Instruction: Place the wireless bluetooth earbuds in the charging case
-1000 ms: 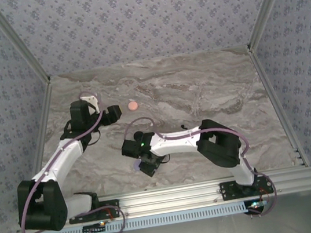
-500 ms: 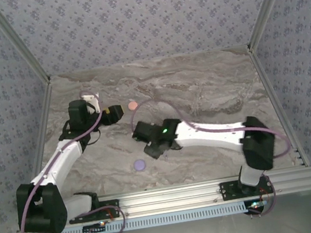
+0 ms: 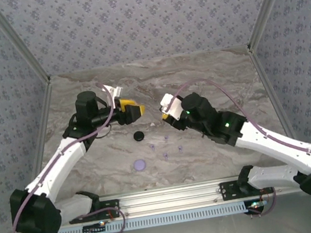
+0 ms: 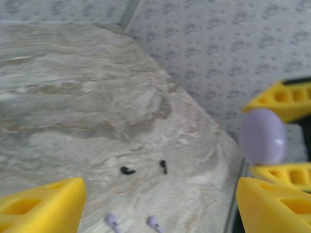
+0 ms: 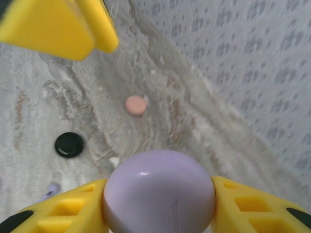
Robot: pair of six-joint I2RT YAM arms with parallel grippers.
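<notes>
1. The left claw (image 3: pixel 133 113) hangs above the counter (image 3: pixel 215 84) with its yellow fingers (image 4: pixel 41 206) spread wide and nothing between them. It points toward the right arm.
2. Just below it in the top view lies a black disc (image 3: pixel 139 136), with a lavender disc (image 3: pixel 140 165) nearer the arm bases. The right wrist view also shows a pale pink disc (image 5: pixel 135 105) lying flat beyond the black one.
3. Next come the earbuds, all loose on the counter and none seated in anything. The lavender earbuds (image 3: pixel 166 155) are scattered between the two arms. In the left wrist view the black earbuds (image 4: pixel 127 170) lie just beyond two of them.
4. The right claw (image 3: pixel 168 110) is held up off the counter. It pinches a rounded lavender charging case (image 5: pixel 159 191) between its yellow pads, close to and facing the left claw.
5. The step in hand looks like presenting or repositioning the case, with no insertion begun. I cannot tell whether the case is open.
6. The next move calls for steadying the case with its sockets exposed. The free left claw would then go to the case in the right claw and close on it.
</notes>
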